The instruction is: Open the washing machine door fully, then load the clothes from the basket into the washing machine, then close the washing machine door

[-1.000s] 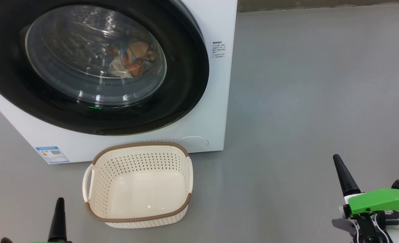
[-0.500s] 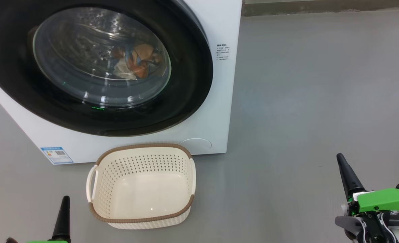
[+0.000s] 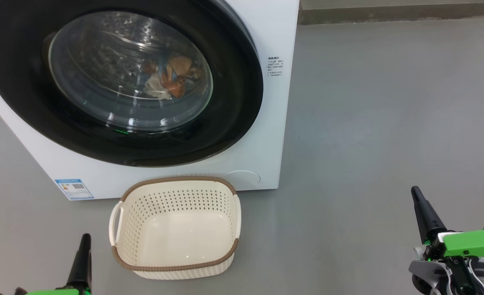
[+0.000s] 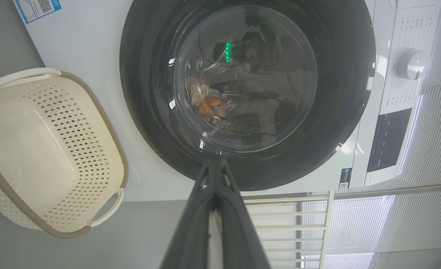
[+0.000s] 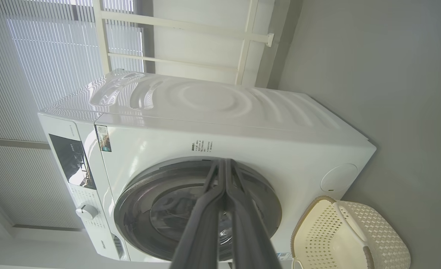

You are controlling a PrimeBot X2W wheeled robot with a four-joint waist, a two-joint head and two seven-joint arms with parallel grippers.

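Both my pincers are clenched on nothing. My left gripper (image 3: 86, 239) pokes up at the lower left of the head view, its dark fingers pressed together. My right gripper (image 3: 415, 191) stands at the lower right, also pinched to a single point, well apart from everything else on the grey floor (image 3: 369, 123).

The washing machine (image 3: 266, 155) fills the upper left. The washing machine door (image 3: 235, 102) is shut flat against its front. Through the glass bowl I see the clothes (image 3: 170, 78), a crumpled heap of cream, orange and blue lying in the drum. The shut door is all that stands between me and them.

The basket (image 3: 176, 180) sits on the floor right before the machine's lower front, between my two grippers. Its bare cream bottom shows. It stands very near the machine, but I cannot tell whether it touches.

A blue label sticker (image 3: 73, 188) marks the machine's lower left corner, and a round cover (image 3: 244, 178) sits at the lower right, just behind the basket's rim. A small block of print (image 3: 275, 66) lies beside the door. From my left wrist I see a dial (image 4: 410, 63) and a dark display panel (image 4: 386, 138) above the door. Pale blinds (image 4: 429, 224) and a white rail (image 4: 291, 224) lie off to the side of the machine.
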